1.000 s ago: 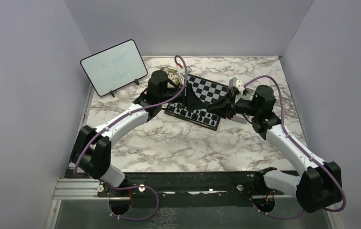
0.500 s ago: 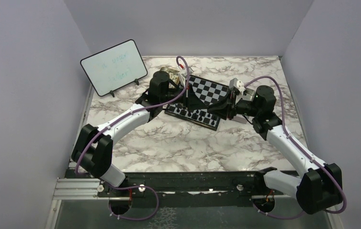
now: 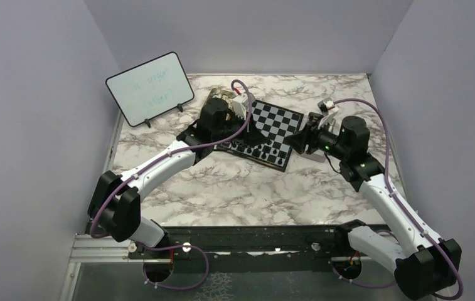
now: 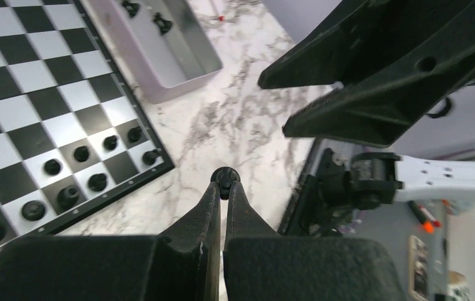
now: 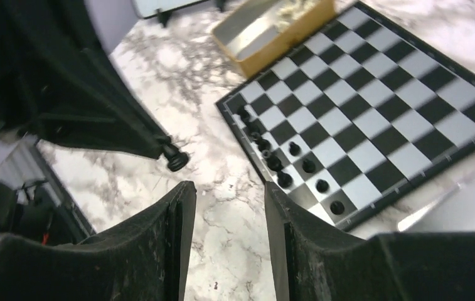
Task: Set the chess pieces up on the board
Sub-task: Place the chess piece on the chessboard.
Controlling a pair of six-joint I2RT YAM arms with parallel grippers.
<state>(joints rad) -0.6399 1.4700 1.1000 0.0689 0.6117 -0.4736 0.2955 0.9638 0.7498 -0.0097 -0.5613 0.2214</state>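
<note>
Pinching a black piece [image 4: 225,177] in the tips of the left end effector [image 4: 224,191], clamped shut on it over desk [image 4: 241,125] just off the board [image 4: 27,81], probably leaving its base free for setting down. Keeping the right end effector [image 5: 224,188] parted and empty opposite, seemingly clear of the rows of pieces [image 4: 71,194] along the board's edge.

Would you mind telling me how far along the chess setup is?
Done: several black pieces stand along one board edge. In hand: the left pincer is shut on another black piece; the right pincer is open, empty. Left: two black pieces in the grey tray; most squares are bare.
</note>
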